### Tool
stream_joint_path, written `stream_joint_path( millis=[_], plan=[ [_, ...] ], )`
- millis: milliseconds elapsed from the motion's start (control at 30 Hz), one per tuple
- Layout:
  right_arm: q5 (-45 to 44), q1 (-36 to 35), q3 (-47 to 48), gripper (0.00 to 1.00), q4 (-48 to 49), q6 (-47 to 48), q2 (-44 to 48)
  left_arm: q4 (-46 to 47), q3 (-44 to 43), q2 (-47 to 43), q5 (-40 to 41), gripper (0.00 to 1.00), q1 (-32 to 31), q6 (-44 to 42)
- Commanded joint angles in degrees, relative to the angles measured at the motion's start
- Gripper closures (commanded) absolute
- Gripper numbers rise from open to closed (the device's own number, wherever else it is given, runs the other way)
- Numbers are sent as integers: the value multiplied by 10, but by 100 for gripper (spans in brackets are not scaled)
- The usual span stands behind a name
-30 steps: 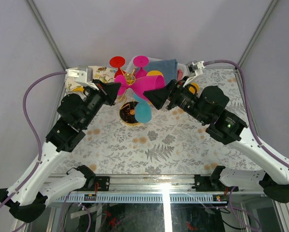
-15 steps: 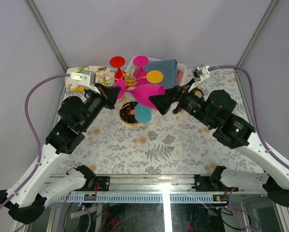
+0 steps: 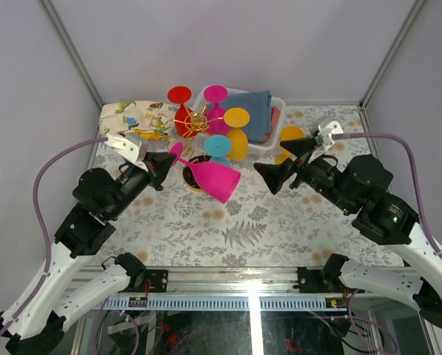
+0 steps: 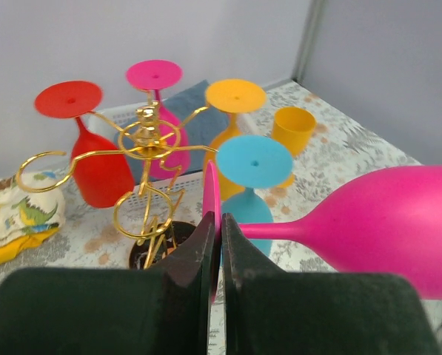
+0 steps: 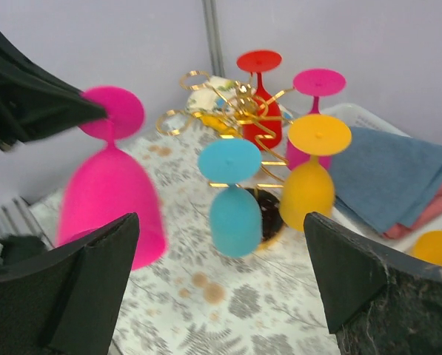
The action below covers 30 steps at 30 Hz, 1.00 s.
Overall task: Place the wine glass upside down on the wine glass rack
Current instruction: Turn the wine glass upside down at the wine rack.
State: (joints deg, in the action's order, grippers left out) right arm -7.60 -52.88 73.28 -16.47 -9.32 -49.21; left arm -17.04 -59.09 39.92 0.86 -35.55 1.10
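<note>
My left gripper (image 3: 169, 157) is shut on the foot disc of a magenta wine glass (image 3: 215, 180), which lies roughly level above the table, bowl toward the right. In the left wrist view the jaws (image 4: 221, 222) pinch the disc edge-on and the bowl (image 4: 383, 225) sticks out to the right. The gold wire rack (image 3: 195, 122) stands behind it on a dark round base (image 3: 194, 176). It carries red (image 3: 180, 111), magenta (image 3: 215, 103), orange (image 3: 236, 133) and cyan (image 3: 218, 146) glasses, all upside down. My right gripper (image 3: 274, 157) is open and empty, right of the rack.
A white basket (image 3: 276, 103) with blue and pink cloths sits behind the rack. A yellow cup (image 3: 291, 134) stands right of it. A patterned cloth (image 3: 135, 118) lies at the back left. The enclosure's corner posts rise at the back left and back right.
The left gripper has drawn the magenta glass back from the rack toward the near side. The right gripper has come off the glass's bowl and pulled away to the right.
</note>
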Motion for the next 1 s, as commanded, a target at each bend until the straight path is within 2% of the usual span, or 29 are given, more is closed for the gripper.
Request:
stream_joint_path(
  millis=[0,167,333,567,800,967],
  plan=[
    [11,-6,-35,0,-18,120,21,-20,21,-26,-127,100,4,-93],
    [91,-5,-57,0,-22,190,13,-63,18,-12,-230,100,4,-148],
    [195,-5,-87,2,22,239,-4,-84,14,6,-333,100,3,-190],
    [335,-5,-212,16,229,279,-7,-106,-6,42,-430,100,3,-224],
    [415,-5,-187,26,242,285,-56,-127,-17,61,-514,100,2,-247],
    [451,-5,-171,31,245,268,-90,-134,-23,68,-525,100,2,-251]
  ],
)
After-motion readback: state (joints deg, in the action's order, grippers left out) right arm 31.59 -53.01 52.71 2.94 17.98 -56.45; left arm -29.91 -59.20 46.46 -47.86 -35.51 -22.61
